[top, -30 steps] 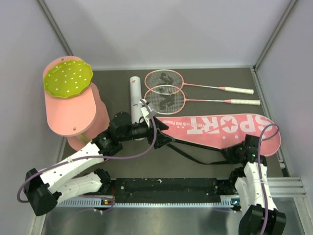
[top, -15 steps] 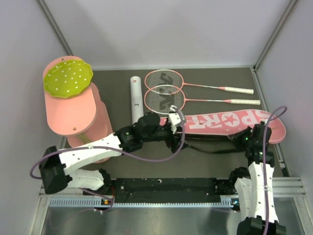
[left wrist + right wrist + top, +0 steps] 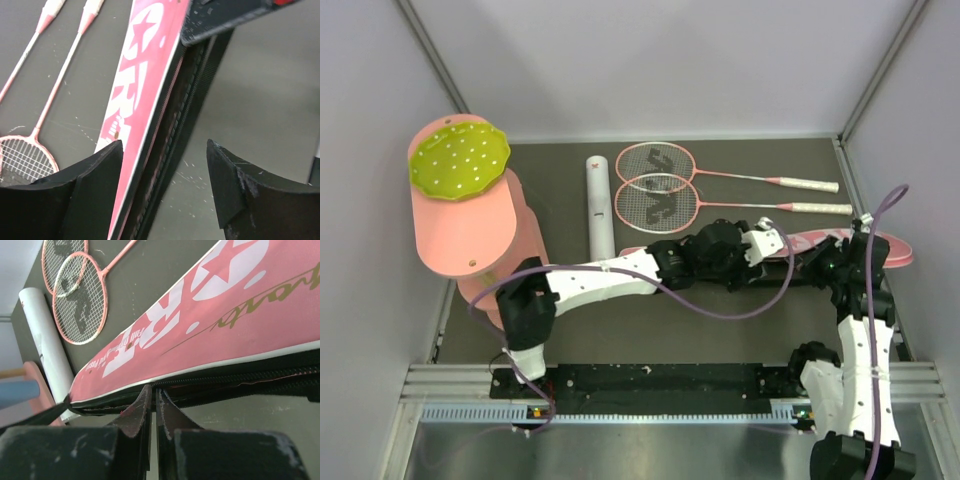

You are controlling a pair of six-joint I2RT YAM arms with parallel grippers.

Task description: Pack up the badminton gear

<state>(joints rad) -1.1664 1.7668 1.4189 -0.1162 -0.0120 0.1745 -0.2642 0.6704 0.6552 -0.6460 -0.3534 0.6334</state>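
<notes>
Early going: bag [image 3: 882,247] is tipped up on the bench [image 3: 650,340], zip edge being worked | rackets [image 3: 658,205] and tube [image 3: 599,205] are lying just beyond the bag, unpacked | left end effector [image 3: 165,150] is gaping astride that edge, gripping nothing | right end effector [image 3: 154,395] is pinching fully closed there, catch unclear

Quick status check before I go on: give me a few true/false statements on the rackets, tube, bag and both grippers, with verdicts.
1. Both rackets lie on the table, outside the bag. True.
2. The left gripper is shut. False: its jaws stand open astride the bag's zipper edge.
3. The right gripper is shut at the bag's zipper edge. True.
4. The white tube stands upright. False: it lies flat beside the racket heads.
</notes>
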